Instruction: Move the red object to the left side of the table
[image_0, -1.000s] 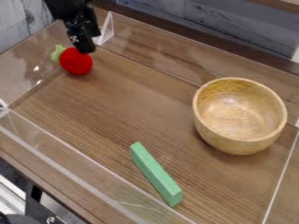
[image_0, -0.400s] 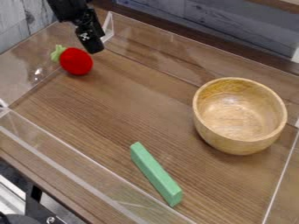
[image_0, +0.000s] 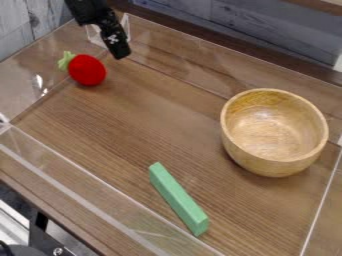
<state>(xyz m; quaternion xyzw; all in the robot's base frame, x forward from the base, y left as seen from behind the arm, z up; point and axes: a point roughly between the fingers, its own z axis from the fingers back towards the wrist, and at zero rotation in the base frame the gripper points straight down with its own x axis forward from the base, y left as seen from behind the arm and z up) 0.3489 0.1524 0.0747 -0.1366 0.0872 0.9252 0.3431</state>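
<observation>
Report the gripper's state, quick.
Gripper: open, holding nothing; the red object sits on the table, apart from it.

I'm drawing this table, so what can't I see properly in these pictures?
- Robot arm: its upper part is cut off by the top edge of the camera view.
- Bowl: its near wall hides its underside.
- Red fruit: its underside is hidden by the fruit itself.
- Green leaves: too small to count.
</observation>
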